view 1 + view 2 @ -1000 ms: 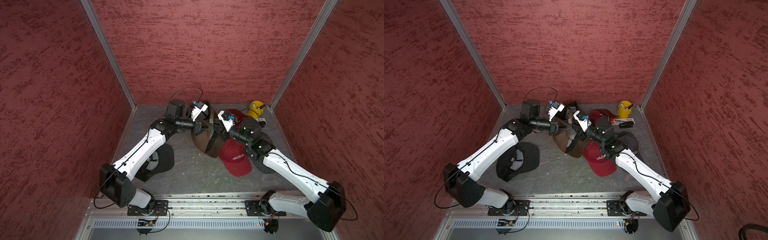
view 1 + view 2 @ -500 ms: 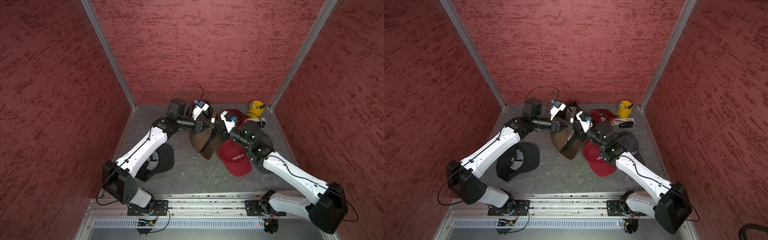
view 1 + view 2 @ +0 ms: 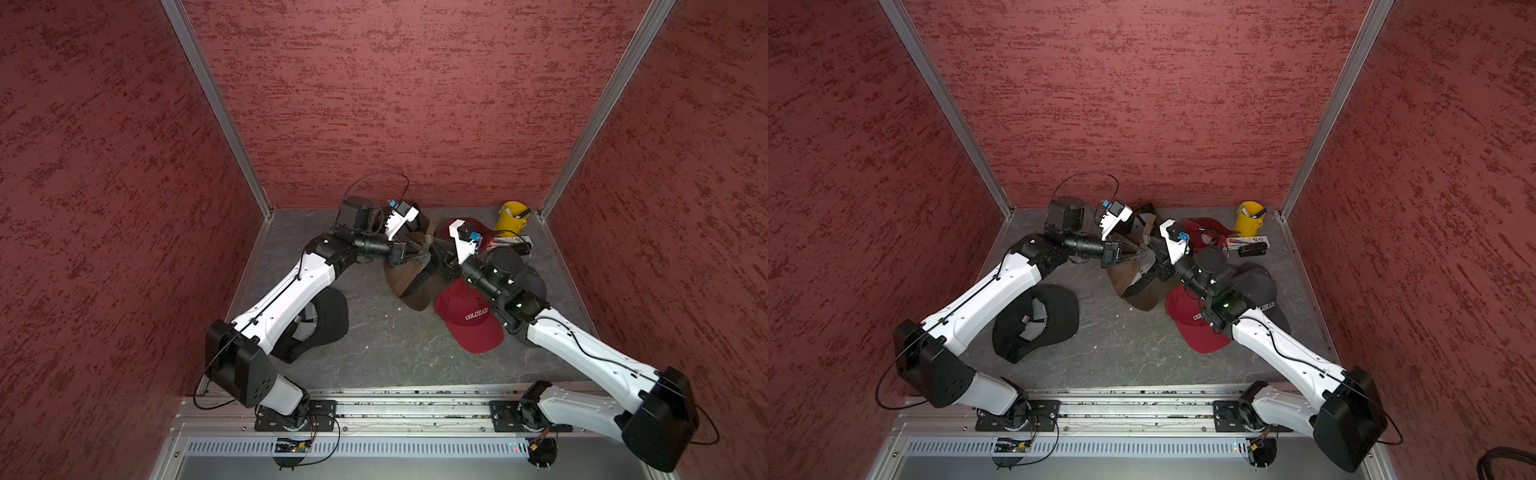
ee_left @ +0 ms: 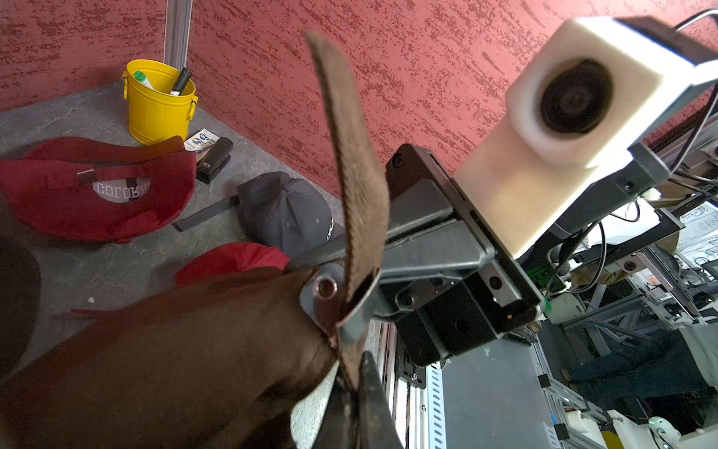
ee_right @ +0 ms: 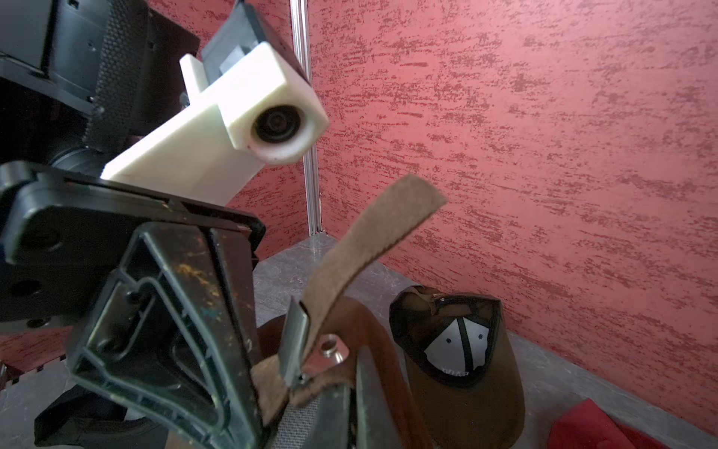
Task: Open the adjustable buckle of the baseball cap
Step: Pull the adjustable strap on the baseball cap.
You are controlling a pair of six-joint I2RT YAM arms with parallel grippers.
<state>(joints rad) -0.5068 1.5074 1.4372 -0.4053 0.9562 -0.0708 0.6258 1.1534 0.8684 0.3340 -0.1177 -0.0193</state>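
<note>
The left pincer and right pincer both pinch the strap, apparently on either side of the buckle, with the brown cap drooping toward the counter front; an uneven pull could slip the fabric or jam it tighter

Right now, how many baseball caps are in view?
6. Brown cap at centre; olive cap behind it by the back wall; black cap beside the left arm; red cap and grey cap under the right arm; dark red cap near the yellow bucket. Others might be hidden.
</note>
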